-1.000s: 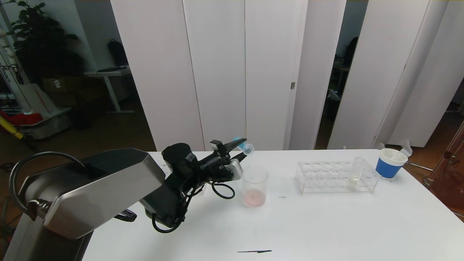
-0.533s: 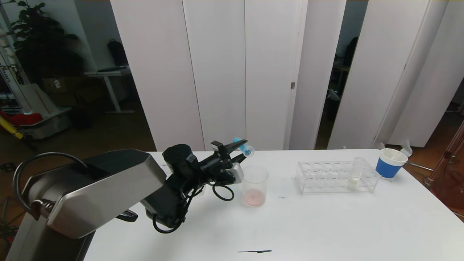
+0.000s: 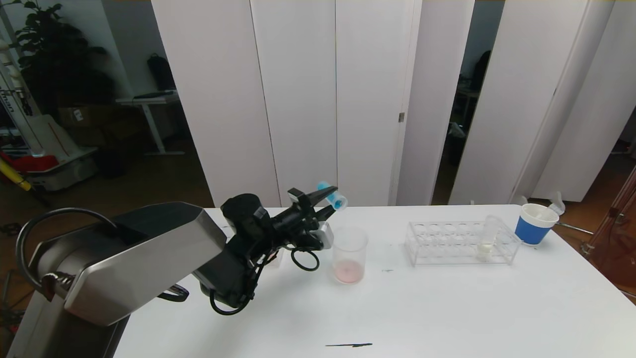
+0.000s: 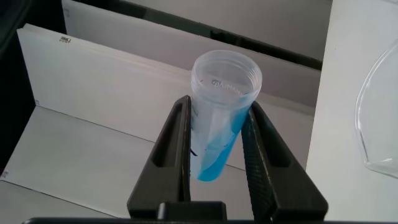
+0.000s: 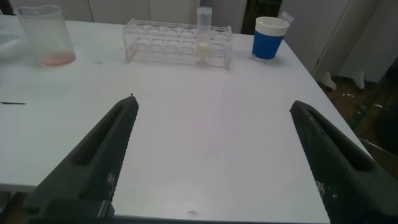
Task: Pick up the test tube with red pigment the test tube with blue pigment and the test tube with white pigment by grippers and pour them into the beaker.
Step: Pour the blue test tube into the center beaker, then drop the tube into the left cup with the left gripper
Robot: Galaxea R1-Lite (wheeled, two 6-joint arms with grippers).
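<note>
Here the left gripper (image 3: 325, 201) hangs above and just left of the beaker (image 3: 350, 254), jaws clenched on the test tube with blue pigment (image 4: 219, 121) (tilted, mouth toward the beaker's rim). The test tube with white pigment (image 3: 487, 237) stands in the rack (image 3: 442, 243) near the table's (image 3: 447, 308) right edge. The right gripper (image 5: 211, 155), jaws wide apart, hovers over bare tabletop.
</note>
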